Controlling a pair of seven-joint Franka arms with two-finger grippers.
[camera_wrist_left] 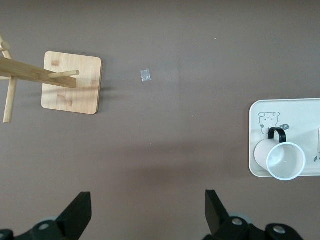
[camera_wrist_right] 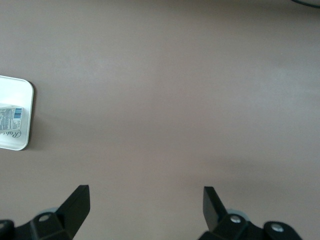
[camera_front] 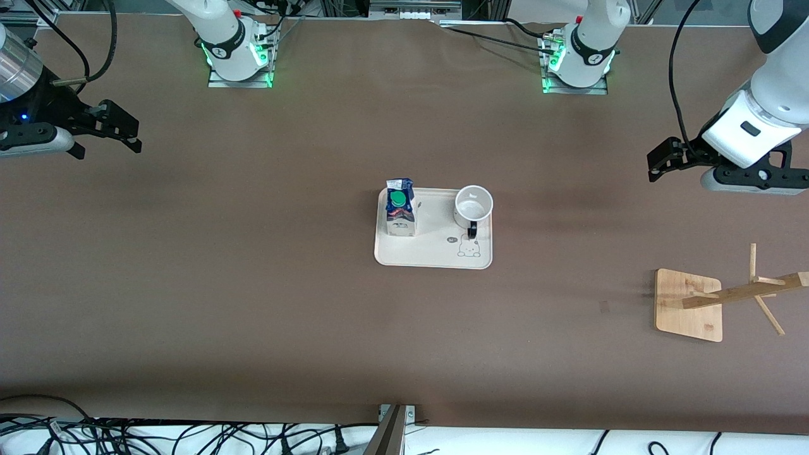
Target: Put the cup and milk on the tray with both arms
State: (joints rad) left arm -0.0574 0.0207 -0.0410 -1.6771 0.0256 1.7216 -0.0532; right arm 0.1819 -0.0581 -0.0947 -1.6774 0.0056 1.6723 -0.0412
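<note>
The cream tray (camera_front: 433, 253) lies mid-table. The milk (camera_front: 400, 212) stands upright on it at the right arm's end, green cap up. The cup (camera_front: 473, 205) stands upright on it at the left arm's end, handle toward the front camera. My left gripper (camera_front: 657, 165) is open and empty, up over bare table at the left arm's end. My right gripper (camera_front: 134, 134) is open and empty, up over bare table at the right arm's end. The left wrist view shows the open gripper (camera_wrist_left: 148, 200), cup (camera_wrist_left: 285, 160) and tray (camera_wrist_left: 300, 107). The right wrist view shows the open gripper (camera_wrist_right: 146, 197), tray edge (camera_wrist_right: 27, 120) and carton side (camera_wrist_right: 11, 117).
A wooden rack with a square base (camera_front: 689, 303) and pegs stands at the left arm's end, nearer the front camera than the left gripper; it also shows in the left wrist view (camera_wrist_left: 72, 82). A small clear scrap (camera_wrist_left: 145, 75) lies on the table near it.
</note>
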